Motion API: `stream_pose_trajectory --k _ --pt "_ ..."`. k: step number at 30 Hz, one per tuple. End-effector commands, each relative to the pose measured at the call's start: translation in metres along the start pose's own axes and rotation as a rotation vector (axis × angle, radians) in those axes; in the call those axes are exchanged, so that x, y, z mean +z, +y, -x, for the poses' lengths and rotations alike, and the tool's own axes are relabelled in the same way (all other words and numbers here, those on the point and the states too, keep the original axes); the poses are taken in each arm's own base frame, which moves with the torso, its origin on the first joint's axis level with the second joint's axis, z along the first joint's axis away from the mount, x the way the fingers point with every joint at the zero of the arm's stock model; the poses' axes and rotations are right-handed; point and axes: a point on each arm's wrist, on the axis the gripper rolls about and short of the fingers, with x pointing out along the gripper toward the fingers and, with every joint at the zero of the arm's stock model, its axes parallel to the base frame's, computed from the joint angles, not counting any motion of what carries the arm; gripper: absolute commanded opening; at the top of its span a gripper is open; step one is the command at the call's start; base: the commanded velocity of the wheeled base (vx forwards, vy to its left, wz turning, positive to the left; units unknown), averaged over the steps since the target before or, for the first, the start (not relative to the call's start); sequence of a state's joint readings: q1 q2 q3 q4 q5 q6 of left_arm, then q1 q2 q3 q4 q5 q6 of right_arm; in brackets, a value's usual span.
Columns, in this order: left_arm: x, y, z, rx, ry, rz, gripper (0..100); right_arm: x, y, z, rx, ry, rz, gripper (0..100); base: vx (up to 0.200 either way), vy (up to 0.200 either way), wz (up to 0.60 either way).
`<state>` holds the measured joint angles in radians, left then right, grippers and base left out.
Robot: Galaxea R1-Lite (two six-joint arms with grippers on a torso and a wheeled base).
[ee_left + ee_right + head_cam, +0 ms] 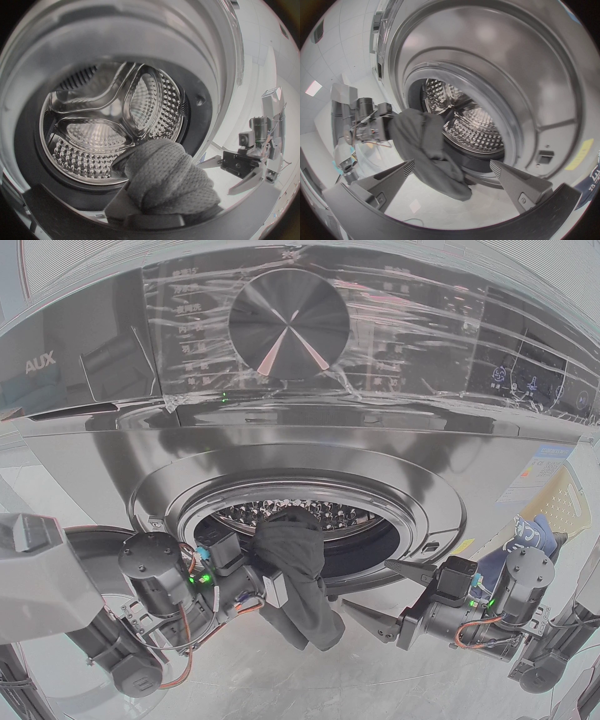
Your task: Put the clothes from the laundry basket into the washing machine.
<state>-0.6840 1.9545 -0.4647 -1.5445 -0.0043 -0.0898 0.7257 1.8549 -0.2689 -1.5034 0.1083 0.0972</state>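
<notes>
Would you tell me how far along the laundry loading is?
Done: nothing yet; the drum looks empty. In hand: the left gripper holds a dark garment in its jaws at the opening, most of it hanging outside. Left: push it in, then fetch the blue cloth in the laundry basket; the right gripper is open and empty.

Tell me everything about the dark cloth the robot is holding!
The dark cloth is a charcoal grey garment with a fine knitted, mesh-like weave. The left gripper pinches its bunched top right at the washing machine's round opening. The rest hangs limp and creased outside, down past the lower rim. None of it lies in the steel drum yet.
</notes>
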Motion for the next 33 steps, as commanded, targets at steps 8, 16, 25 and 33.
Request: stream_pose_trajectory --k 8,16,25,33 --pt "-0.060 0.012 -0.070 0.049 0.043 -0.022 0 0.001 0.004 0.001 0.015 -0.006 0.001 100 0.000 0.000 0.00" --pt "-0.075 0.034 -0.119 0.092 -0.039 -0.026 0 0.001 0.004 0.001 0.016 -0.006 0.003 100 0.000 0.000 0.00" --pt "-0.058 0.073 -0.175 0.239 -0.097 -0.030 0 0.001 0.004 0.000 0.016 -0.006 0.003 100 0.000 0.000 0.00" --pt "-0.033 0.092 -0.212 0.293 -0.148 -0.010 0 0.002 0.006 -0.001 0.026 -0.008 0.002 100 0.000 0.000 0.00"
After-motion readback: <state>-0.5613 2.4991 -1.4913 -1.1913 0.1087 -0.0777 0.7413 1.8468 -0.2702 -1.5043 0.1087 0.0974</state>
